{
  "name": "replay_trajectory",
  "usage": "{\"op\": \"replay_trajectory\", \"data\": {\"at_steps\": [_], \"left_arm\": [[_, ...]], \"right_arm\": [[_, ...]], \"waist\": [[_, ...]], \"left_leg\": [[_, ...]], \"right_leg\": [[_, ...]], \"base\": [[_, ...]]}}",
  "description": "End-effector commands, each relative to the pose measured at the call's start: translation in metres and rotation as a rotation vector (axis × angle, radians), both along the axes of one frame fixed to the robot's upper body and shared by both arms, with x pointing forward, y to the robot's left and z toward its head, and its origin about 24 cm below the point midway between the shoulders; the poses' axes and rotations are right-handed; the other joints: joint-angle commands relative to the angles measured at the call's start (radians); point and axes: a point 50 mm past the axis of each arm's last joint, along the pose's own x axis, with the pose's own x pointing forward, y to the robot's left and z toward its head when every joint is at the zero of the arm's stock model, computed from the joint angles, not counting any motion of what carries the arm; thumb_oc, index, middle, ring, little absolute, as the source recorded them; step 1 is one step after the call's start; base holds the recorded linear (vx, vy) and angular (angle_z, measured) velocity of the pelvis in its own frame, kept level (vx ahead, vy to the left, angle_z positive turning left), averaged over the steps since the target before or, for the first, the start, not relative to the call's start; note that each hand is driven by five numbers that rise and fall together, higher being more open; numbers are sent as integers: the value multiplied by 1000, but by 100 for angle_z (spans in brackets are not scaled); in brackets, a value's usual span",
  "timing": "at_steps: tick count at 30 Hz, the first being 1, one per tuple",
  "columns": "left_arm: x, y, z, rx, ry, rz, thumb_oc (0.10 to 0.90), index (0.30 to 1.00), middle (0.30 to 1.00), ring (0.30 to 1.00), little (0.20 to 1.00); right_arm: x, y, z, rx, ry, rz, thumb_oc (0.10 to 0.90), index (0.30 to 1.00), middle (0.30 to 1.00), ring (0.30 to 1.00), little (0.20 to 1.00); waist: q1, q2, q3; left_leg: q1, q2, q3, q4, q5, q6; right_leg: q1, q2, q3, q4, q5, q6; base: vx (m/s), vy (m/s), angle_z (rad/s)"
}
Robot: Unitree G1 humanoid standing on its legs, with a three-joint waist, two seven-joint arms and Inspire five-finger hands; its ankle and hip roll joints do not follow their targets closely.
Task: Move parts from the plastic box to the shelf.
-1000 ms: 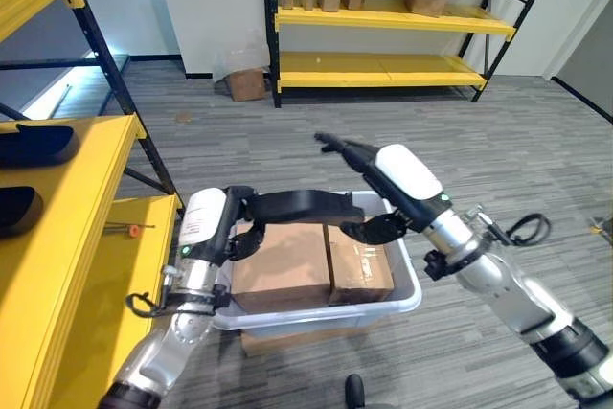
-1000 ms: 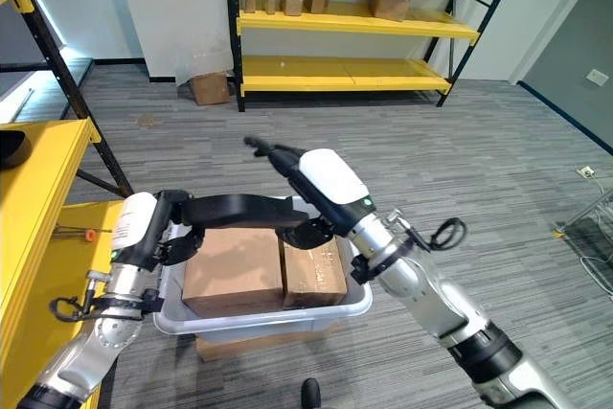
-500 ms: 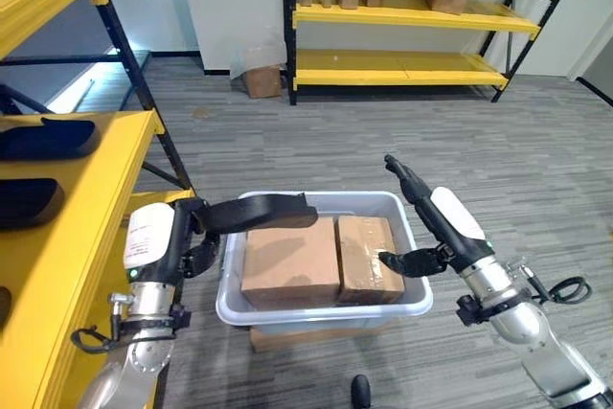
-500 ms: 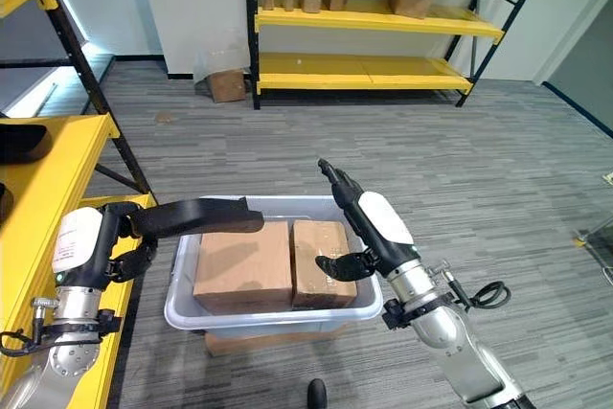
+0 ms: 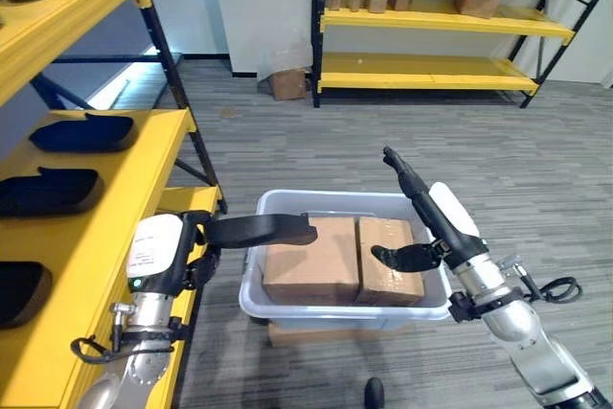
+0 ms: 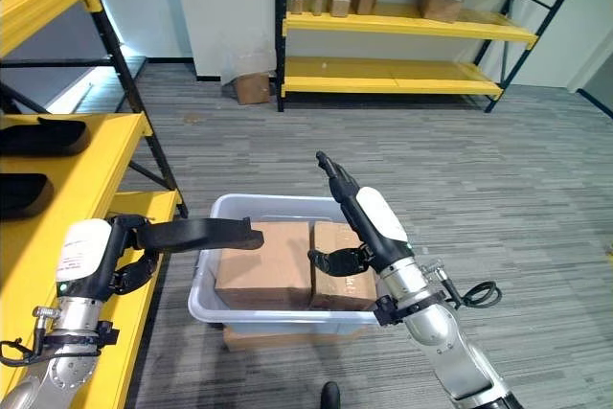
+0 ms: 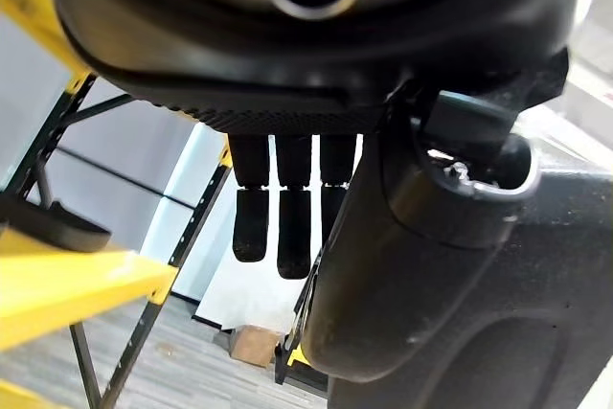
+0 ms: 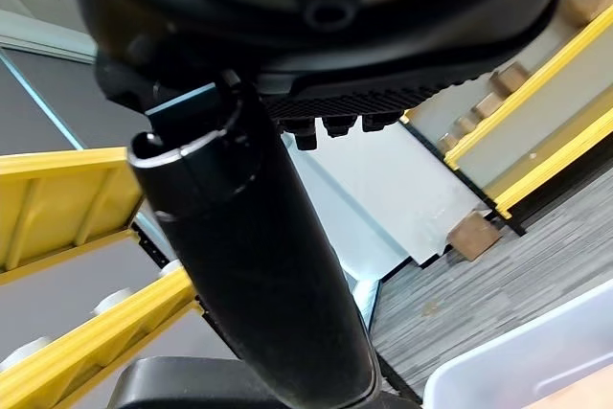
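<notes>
Nearest the robot, the left hand (image 5: pixel 182 246) is curled round one end of a long black part (image 5: pixel 263 230), thumb and fingers wrapped about it, and holds it level in the air above the left rim of the plastic box (image 5: pixel 335 306). The part is an elongated, slightly arched strip; its long axis runs roughly crosswise to the robot, from the held end at the left out to a free end that points right, over the first of two cardboard boxes (image 5: pixel 308 263) packed side by side in the plastic box. The right hand (image 5: pixel 421 227) hovers over the box's right side with fingers stretched straight up and away and thumb held out toward the cartons, holding nothing. Just left of the robot stands the yellow shelf (image 5: pixel 91 198), where similar black parts (image 5: pixel 48 191) already lie. Further off, a second yellow rack (image 5: pixel 421 16) holds small cartons against the far wall. As a judgement: the grip sits at one end, so the long overhang could sag or twist out of the fingers during the swing; the free end could also strike the shelf's dark upright (image 5: pixel 187 112) or knock the parts already lying there, and the tier above leaves limited room for the arch.
</notes>
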Motion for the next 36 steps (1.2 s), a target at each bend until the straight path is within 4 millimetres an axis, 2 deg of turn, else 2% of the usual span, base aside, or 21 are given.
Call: {"op": "replay_trajectory", "data": {"at_steps": [1,2,3,6,7,9,10,11,14,20,21,22,24,28,29,31,32,33,34,35,36], "left_arm": [[13,-13,79,90,-399,-132,400,300,300,300,300],[15,-15,83,89,-412,-154,400,300,300,300,300],[17,-18,85,87,-413,-177,400,300,300,300,300],[17,-24,86,74,-399,-223,400,300,300,300,300],[17,-25,86,73,-398,-224,400,300,300,300,300],[16,-25,83,50,-382,-222,400,300,300,300,300],[16,-24,81,36,-379,-209,400,300,300,300,300],[16,-24,81,36,-379,-209,400,300,300,300,300],[12,-25,75,-13,-383,-189,400,300,300,300,300],[10,-31,71,-71,-371,-202,400,300,300,300,300],[11,-36,71,-88,-373,-222,400,300,300,300,300],[11,-36,71,-89,-373,-222,400,300,300,300,300],[11,-41,70,-101,-366,-248,400,300,300,300,300],[8,-42,70,-99,-367,-248,400,300,300,300,300],[11,-42,75,-103,-398,-239,400,300,300,300,300],[10,-43,79,-94,-432,-244,400,300,300,300,300],[10,-43,79,-94,-432,-243,400,300,300,300,300],[10,-44,83,-96,-466,-250,400,300,300,300,300],[9,-44,85,-97,-482,-247,400,300,300,300,300],[9,-44,85,-97,-483,-247,400,300,300,300,300],[9,-44,88,-110,-508,-247,400,300,300,300,300]], "right_arm": [[11,14,43,61,-238,59,900,1000,1000,1000,1000],[11,15,42,58,-235,65,900,1000,1000,1000,1000],[9,13,41,53,-226,66,900,1000,1000,1000,1000],[3,8,39,54,-214,66,900,1000,1000,1000,1000],[3,8,39,54,-212,65,900,1000,1000,1000,1000],[2,8,40,66,-220,65,900,1000,1000,1000,1000],[3,9,41,68,-228,63,900,1000,1000,1000,1000],[3,9,41,68,-228,63,900,1000,1000,1000,1000],[6,13,45,95,-241,83,900,1000,1000,1000,1000],[4,8,55,103,-278,84,900,1000,1000,1000,1000],[5,7,60,101,-302,82,900,1000,1000,1000,1000],[5,7,60,100,-302,82,900,1000,1000,1000,1000],[5,7,65,98,-335,83,900,1000,1000,1000,1000],[5,5,68,77,-357,72,900,1000,1000,1000,1000],[7,6,72,60,-386,63,900,1000,1000,1000,1000],[8,8,73,51,-397,64,900,1000,1000,1000,1000],[8,8,73,51,-397,65,900,1000,1000,1000,1000],[7,8,71,57,-395,62,900,1000,1000,1000,1000],[6,8,71,61,-393,63,900,1000,1000,1000,1000],[6,8,71,61,-394,63,900,1000,1000,1000,1000],[6,6,70,68,-390,54,900,1000,1000,1000,1000]], "waist": [[17,4,-6],[6,21,13],[-2,27,13],[-3,40,-21],[-6,39,-23],[5,36,-46],[7,34,-50],[7,34,-50],[26,36,-55],[22,63,-45],[22,79,-32],[20,79,-31],[24,112,-15],[29,137,1],[15,132,22],[5,118,23],[5,117,20],[-2,105,14],[-6,102,10],[-8,103,11],[-15,101,-4]], "left_leg": [[-36,-19,-99,104,-127,69],[-70,-26,-137,134,-114,80],[-93,-34,-168,144,-95,88],[-138,-43,-224,150,-63,98],[-140,-45,-229,151,-63,97],[-147,-59,-261,139,-45,96],[-150,-60,-272,133,-39,94],[-150,-60,-272,133,-39,94],[-171,-49,-286,111,0,66],[-210,-16,-330,79,71,17],[-230,-12,-350,68,104,0],[-230,-12,-352,67,104,0],[-245,-8,-373,27,161,-32],[-257,-16,-371,8,198,-47],[-265,5,-260,70,158,-33],[-250,49,-186,130,102,-32],[-249,49,-186,132,94,-33],[-216,95,-157,162,56,-40],[-193,126,-157,193,47,-47],[-196,126,-160,195,52,-48],[-157,186,-157,200,74,-59]], "right_leg": [[-93,-81,23,143,61,83],[-80,5,104,256,-53,46],[-66,61,153,308,-96,30],[-36,144,172,415,-198,-14],[-40,142,168,424,-205,-16],[2,178,186,423,-248,-35],[23,204,201,390,-295,-50],[23,204,201,390,-295,-50],[62,225,193,250,-318,-70],[99,248,123,135,-284,-92],[109,254,91,110,-278,-100],[110,254,89,109,-277,-100],[118,261,37,85,-274,-110],[124,259,-14,79,-271,-114],[93,231,-48,112,-267,-114],[59,208,-67,127,-257,-116],[60,208,-65,126,-262,-115],[40,186,-90,132,-257,-118],[39,177,-102,143,-266,-122],[36,177,-104,144,-262,-122],[25,160,-129,158,-265,-120]], "base": [[-218,135,23],[-253,110,34],[-180,61,45],[-67,-8,100],[-23,-51,85],[-50,-80,52],[-45,-62,35],[-94,-132,19],[-137,-200,4],[-141,-167,25],[-185,-150,57],[-245,-159,66],[-184,-105,36],[-137,-36,45],[-259,11,39],[-191,-8,61],[-135,4,87],[-67,14,92],[-109,17,91],[-72,64,74],[-81,86,61]]}}
